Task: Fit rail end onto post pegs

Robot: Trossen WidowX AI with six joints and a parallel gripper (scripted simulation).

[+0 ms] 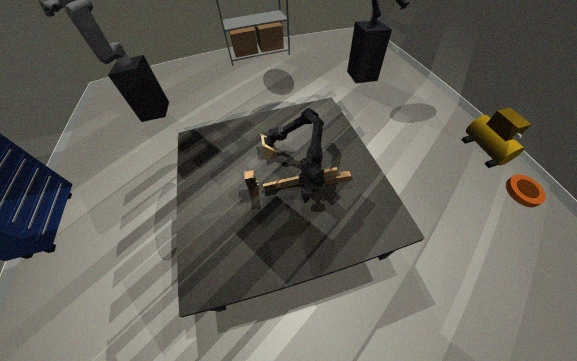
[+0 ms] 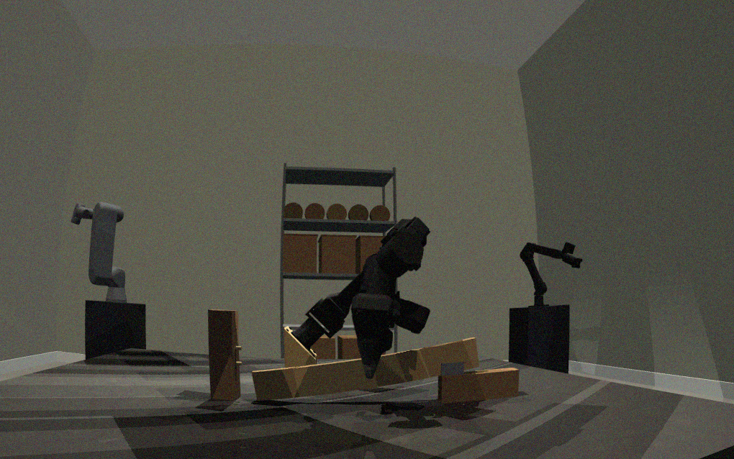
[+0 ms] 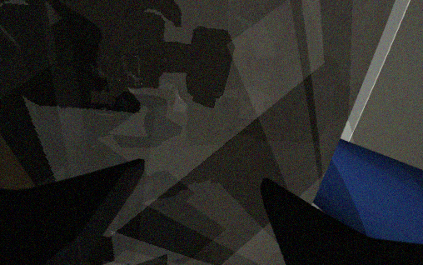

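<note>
The long wooden rail [image 1: 281,183] [image 2: 324,378] slopes down to its near end on the table, a short gap from the wooden post [image 1: 251,185] [image 2: 222,354]. The post stands upright, and two pegs [image 2: 238,355] stick out toward the rail. The rail's far end is raised at the grey bracket [image 2: 452,369] on the low footboard block [image 1: 343,177] [image 2: 478,384]; the exact seating is unclear. My gripper [image 1: 305,198] [image 2: 369,373] [image 3: 204,174] is open and empty, pointing down beside the rail's middle. It hides part of the rail in the top and exterior views. The holes are not visible.
The arm's tan wedge mount [image 1: 268,149] [image 2: 295,349] stands behind the rail, and my arm arches over from it. The dark table [image 1: 221,272] carries strong shadows. A blue cabinet [image 1: 29,200] [image 3: 375,196] stands off the table.
</note>
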